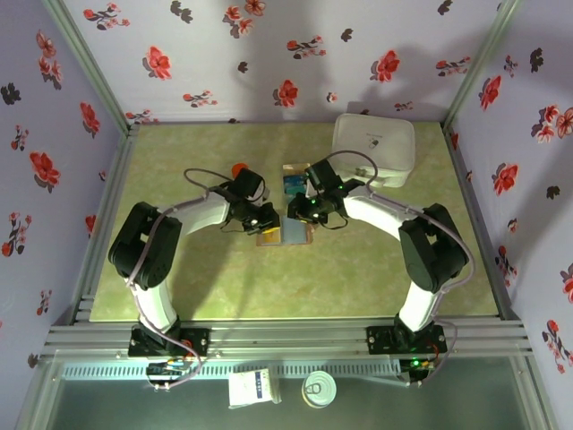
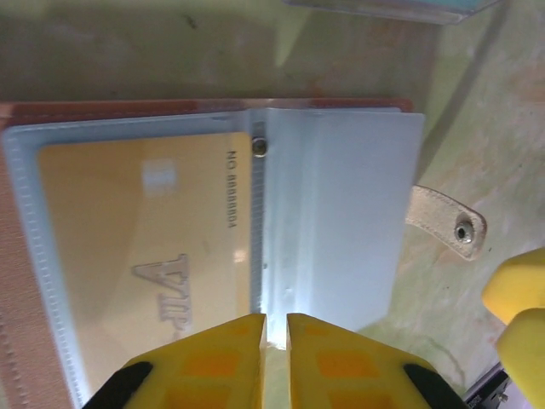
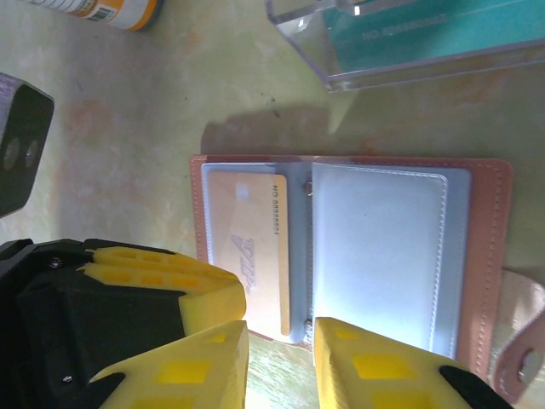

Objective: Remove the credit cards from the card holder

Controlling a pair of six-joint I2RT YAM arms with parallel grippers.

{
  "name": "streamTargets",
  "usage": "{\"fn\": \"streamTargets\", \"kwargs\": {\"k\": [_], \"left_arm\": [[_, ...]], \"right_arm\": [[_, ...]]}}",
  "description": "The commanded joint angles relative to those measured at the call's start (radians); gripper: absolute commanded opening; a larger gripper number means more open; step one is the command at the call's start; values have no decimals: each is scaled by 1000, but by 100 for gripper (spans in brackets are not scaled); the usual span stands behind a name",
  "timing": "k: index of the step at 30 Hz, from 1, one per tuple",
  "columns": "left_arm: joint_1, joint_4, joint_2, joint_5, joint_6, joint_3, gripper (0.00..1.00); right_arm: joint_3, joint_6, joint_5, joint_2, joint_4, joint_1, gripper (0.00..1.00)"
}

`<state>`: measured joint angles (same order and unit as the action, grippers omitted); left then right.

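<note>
Table (image 1: 376, 269), white box (image 1: 374, 149) at far right; card holder (image 3: 375, 256) lies open flat mid-table, near the clear tray (image 3: 409, 43); teal card (image 3: 443, 34) in tray; yellow card (image 2: 128, 239) in holder's sleeve; left pincer (image 2: 276, 328) nearly closed at sleeve edge, can't tell if it's pinching; right pincer (image 3: 281, 358) partly open, empty.

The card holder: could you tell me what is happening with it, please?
The card holder lies open. The left gripper is nearly closed at the fold of a clear sleeve; the right gripper sits at its edge, jaws apart. A yellow card sits in one sleeve, and a teal card lies in the clear tray.
</note>
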<state>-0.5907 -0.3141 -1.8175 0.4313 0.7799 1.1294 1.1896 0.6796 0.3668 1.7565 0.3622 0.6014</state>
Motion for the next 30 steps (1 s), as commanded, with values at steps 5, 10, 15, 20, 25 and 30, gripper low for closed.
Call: {"fn": "streamTargets", "kwargs": {"k": [5, 10, 15, 20, 25, 30], "left_arm": [[-39, -10, -76, 37, 13, 92, 11], [-70, -13, -137, 39, 24, 137, 6], [-82, -18, -182, 39, 32, 156, 5], [-82, -27, -195, 35, 23, 158, 5], [-81, -38, -211, 35, 12, 159, 5], [-81, -42, -220, 30, 1, 154, 6]], "right_arm": [[-46, -21, -34, -68, 26, -25, 29], [-51, -25, -26, -85, 26, -40, 29], [-57, -27, -26, -95, 26, -48, 29], [-68, -27, -26, -108, 21, -49, 30], [-73, -20, -16, -107, 7, -49, 30], [-75, -12, -3, -104, -3, -49, 30]]}}
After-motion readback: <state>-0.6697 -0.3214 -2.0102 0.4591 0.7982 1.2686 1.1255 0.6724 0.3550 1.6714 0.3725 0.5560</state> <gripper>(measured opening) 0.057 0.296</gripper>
